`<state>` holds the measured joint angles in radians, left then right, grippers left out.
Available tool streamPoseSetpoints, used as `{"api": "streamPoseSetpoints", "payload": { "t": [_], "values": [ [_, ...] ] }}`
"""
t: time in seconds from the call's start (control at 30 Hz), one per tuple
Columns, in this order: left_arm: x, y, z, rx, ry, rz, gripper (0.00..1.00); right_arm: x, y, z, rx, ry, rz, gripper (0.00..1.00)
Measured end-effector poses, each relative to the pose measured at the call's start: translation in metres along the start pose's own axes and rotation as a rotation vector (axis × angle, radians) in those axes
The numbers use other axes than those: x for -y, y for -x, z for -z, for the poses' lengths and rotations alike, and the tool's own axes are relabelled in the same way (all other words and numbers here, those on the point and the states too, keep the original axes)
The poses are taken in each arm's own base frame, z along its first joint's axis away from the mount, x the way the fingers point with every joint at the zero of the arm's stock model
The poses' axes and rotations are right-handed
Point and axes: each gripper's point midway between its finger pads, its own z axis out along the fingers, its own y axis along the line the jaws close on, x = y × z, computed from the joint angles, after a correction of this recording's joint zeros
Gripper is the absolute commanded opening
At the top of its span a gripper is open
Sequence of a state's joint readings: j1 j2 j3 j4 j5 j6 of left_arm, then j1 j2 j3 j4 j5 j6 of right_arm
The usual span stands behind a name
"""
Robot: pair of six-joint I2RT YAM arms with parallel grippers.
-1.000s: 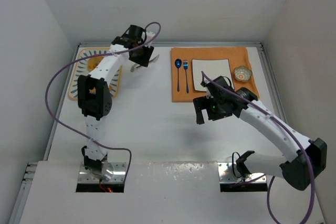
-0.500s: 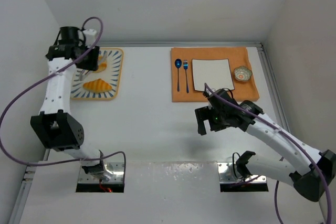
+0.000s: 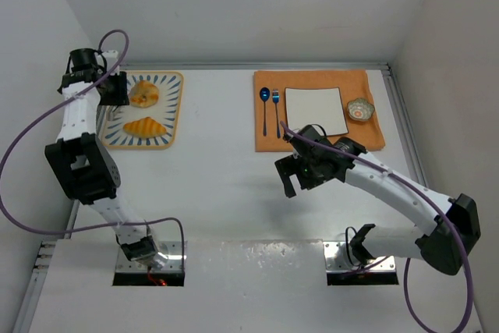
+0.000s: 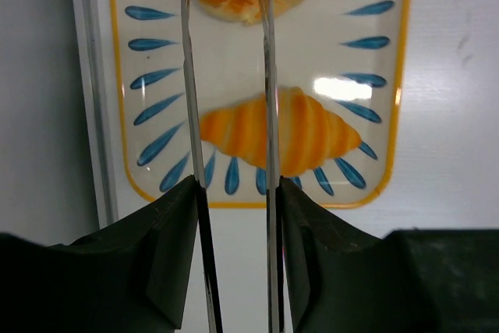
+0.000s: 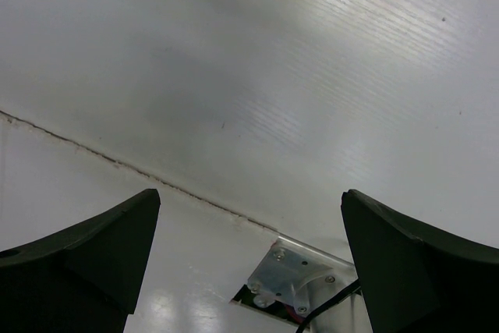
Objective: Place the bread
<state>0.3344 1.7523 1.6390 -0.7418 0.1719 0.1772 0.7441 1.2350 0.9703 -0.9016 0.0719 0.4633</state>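
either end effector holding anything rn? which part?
Yes. Left end effector is holding a pair of metal tongs over the tray's left edge; right end effector is open over bare table.

On the desk (image 3: pixel 218 185), a tray (image 3: pixel 173 107) sits at the far left. Two breads lie in it: the bun (image 3: pixel 143 93) on the far side and the croissant (image 3: pixel 145 127) on the near side, close but not touching. The left hand (image 3: pixel 111 99) is over the tray's left edge. At the far right lies a mat (image 3: pixel 312 139). On it, from left to right, are a spoon (image 3: pixel 264 107), a fork (image 3: pixel 276 108), a plate (image 3: pixel 316 111) and a small bowl (image 3: pixel 359 108). The right hand (image 3: pixel 290 177) is over bare desk, just near of the mat.
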Motion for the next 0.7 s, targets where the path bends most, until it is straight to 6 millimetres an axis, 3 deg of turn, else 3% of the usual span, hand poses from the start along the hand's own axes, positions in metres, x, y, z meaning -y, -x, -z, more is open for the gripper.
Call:
{"api": "streamPoseSetpoints", "payload": {
  "t": [0.13, 0.27, 0.7],
  "values": [
    [-0.034, -0.006, -0.035, -0.013, -0.016, 0.096, 0.48, 0.003, -0.001, -0.001, -0.009, -0.012, 0.013, 1.0],
    [-0.052, -0.024, -0.053, -0.037, -0.054, 0.169, 0.48, 0.007, -0.004, -0.001, -0.023, -0.029, 0.014, 1.0],
    [-0.033, -0.02, -0.056, -0.002, -0.201, 0.207, 0.5, 0.011, -0.003, -0.002, -0.02, -0.058, -0.014, 1.0]
  ]
}}
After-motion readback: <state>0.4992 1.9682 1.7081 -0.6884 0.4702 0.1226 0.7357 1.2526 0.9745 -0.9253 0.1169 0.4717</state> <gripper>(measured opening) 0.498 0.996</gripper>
